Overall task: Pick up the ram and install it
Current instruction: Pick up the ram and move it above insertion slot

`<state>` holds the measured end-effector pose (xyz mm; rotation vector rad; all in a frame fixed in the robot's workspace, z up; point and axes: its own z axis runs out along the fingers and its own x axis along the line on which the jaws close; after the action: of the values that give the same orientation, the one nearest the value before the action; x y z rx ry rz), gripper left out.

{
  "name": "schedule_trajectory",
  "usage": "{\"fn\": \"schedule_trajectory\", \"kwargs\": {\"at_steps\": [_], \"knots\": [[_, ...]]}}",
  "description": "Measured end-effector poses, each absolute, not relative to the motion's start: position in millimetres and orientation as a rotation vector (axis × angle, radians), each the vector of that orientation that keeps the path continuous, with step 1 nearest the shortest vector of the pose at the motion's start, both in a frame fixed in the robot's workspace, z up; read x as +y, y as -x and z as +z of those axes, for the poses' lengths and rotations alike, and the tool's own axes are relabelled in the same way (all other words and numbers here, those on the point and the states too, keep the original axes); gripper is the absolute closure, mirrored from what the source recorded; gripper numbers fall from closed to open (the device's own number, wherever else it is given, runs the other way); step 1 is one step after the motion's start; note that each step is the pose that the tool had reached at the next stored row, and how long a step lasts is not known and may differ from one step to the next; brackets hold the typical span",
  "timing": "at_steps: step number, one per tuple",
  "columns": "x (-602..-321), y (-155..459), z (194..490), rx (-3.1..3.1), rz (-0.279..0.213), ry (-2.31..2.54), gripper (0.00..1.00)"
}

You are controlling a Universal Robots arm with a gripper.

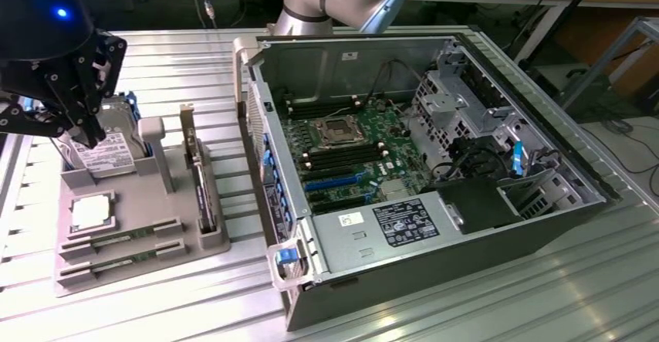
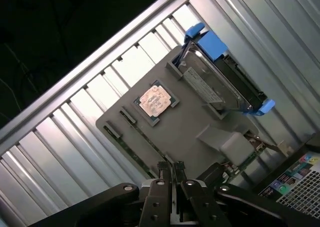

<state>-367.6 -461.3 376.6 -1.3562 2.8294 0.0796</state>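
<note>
Grey plastic tray [image 1: 154, 222] [image 2: 192, 132]: my landmark for everything below. It sits on the ribbed metal table [image 1: 535, 296].
My gripper [image 1: 89, 137] [image 2: 171, 168]: hanging high over the tray's ram end.
Jaws: pressed together as far as I can see, with nothing between them.
Ram [image 1: 122, 236] [image 2: 147, 141]: in the tray, not in me. It's a thin green stick lying on edge in a slot at the opposite end of the tray from the hard drive. A second stick sits in the slot right beside it.
Me vs ram: close sideways, but with a good drop between us.
Hard drive [image 1: 105, 155] [image 2: 220, 82]: standing upright in the tray with blue rails. My fingertips look just in front of it in the exterior view, but they don't touch it.
Processor [image 1: 91, 209] [image 2: 156, 100]: flat in the tray, between the hard drive and the ram.
Expansion card [image 1: 197, 180]: on edge along the tray's side nearest the case.
PC case [image 1: 515, 226]: just beside the tray, side panel off, motherboard [image 1: 356, 160] showing.
</note>
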Motion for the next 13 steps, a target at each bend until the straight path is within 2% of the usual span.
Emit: {"fn": "schedule_trajectory", "kwargs": {"at_steps": [13], "knots": [[-461.3, 367.5, 366.6, 2.690, 0.080, 1.624, 0.84]]}}
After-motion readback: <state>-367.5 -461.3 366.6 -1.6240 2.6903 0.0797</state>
